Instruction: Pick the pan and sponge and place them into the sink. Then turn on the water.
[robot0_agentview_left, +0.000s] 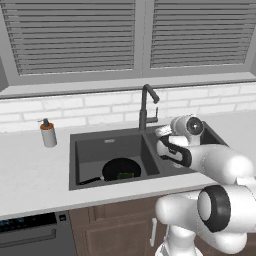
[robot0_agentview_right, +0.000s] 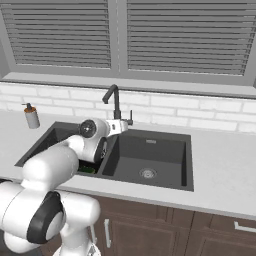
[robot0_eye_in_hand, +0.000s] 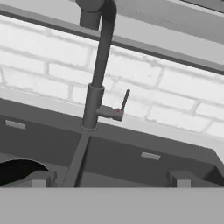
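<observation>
Fingertips (robot0_eye_in_hand: 38, 179) sit at the bottom of the hand view, wide apart w/ nothing between them, so the claw (robot0_eye_in_hand: 109, 180) is open and empty. It's aimed at the faucet (robot0_eye_in_hand: 97, 83), whose small side lever (robot0_eye_in_hand: 124, 101) sticks up just right of the stem, prob. lined up so the claw can reach that lever.

Pan (robot0_agentview_left: 121, 169) already lies in the sink's (robot0_agentview_left: 82, 145) left basin, handle pointing toward the front-left corner, w/ the green sponge (robot0_agentview_left: 125, 175) resting inside it. Both look delivered, so the placing part seems done.

No stream falls from the spout, so the water isn't on yet. Right basin holds nothing but its drain (robot0_agentview_right: 147, 173). Soap bottle (robot0_agentview_left: 48, 133) stands on the counter left of the sink, well apart from the action.

Next, I'd guess: close in on the lever and push it.
</observation>
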